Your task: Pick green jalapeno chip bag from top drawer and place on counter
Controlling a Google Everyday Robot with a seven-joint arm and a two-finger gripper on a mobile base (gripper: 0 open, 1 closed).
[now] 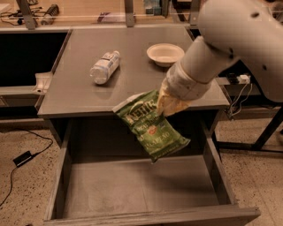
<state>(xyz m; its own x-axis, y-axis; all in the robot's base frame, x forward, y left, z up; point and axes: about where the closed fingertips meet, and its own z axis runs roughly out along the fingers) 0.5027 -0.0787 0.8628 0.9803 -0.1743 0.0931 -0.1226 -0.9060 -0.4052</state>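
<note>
My gripper (166, 105) is shut on the top edge of the green jalapeno chip bag (150, 126). The bag hangs tilted in the air above the open top drawer (132, 190), its upper end level with the counter's front edge. The white arm reaches in from the upper right. The grey counter (132, 75) lies behind the bag. The drawer's flat grey bottom is bare.
A clear water bottle (105, 67) lies on its side on the counter's left part. A white bowl (165, 54) stands at the counter's back right. A cluttered tan workbench (88, 13) runs behind. Cables and a black adapter (23, 158) lie on the floor at left.
</note>
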